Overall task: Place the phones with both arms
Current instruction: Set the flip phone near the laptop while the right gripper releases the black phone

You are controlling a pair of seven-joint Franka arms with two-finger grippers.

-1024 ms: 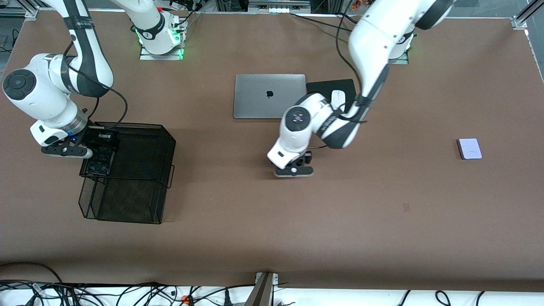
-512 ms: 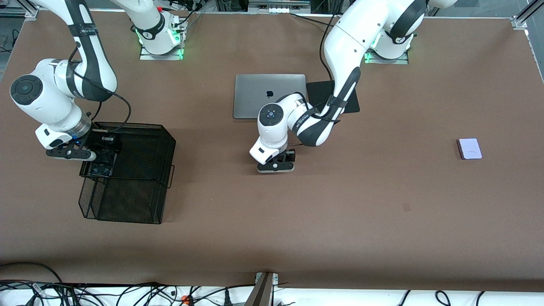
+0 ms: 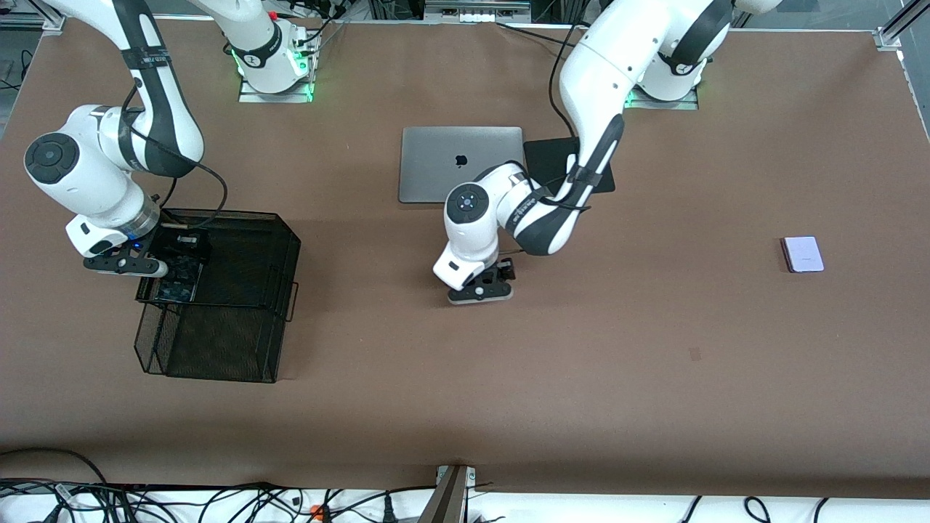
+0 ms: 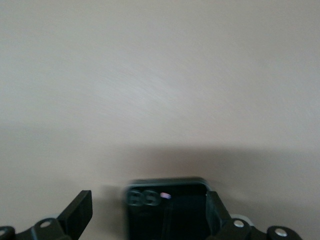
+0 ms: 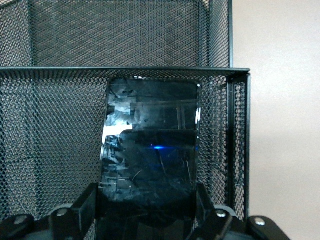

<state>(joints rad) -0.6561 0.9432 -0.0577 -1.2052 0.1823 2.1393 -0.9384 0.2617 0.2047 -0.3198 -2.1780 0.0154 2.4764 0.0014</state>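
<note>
The long black phone (image 5: 150, 150) is lying on the upper tier of the black mesh tray (image 3: 247, 240), at that tier's edge toward the right arm's end of the surface (image 3: 508, 378). The right end effector (image 3: 122, 263) is sitting over that edge with its fingers (image 5: 87, 202) flanking the phone's end; whether they are pressing on it or slightly parted I cannot tell.

The small squarish black phone (image 4: 167, 207) is lying flat near the middle of the surface, under the left end effector (image 3: 481, 292). In the left wrist view its fingers (image 4: 80, 212) are standing spread wide, one clearly apart from the phone's side, the other just beside the phone, gripping nothing.

The pale lavender-white phone (image 3: 803, 254) is lying alone toward the left arm's end of the surface, well apart from both arms.

A closed silver laptop (image 3: 454, 161) is lying farther from the front camera than the left end effector, with a black pad (image 3: 556, 156) beside it.
</note>
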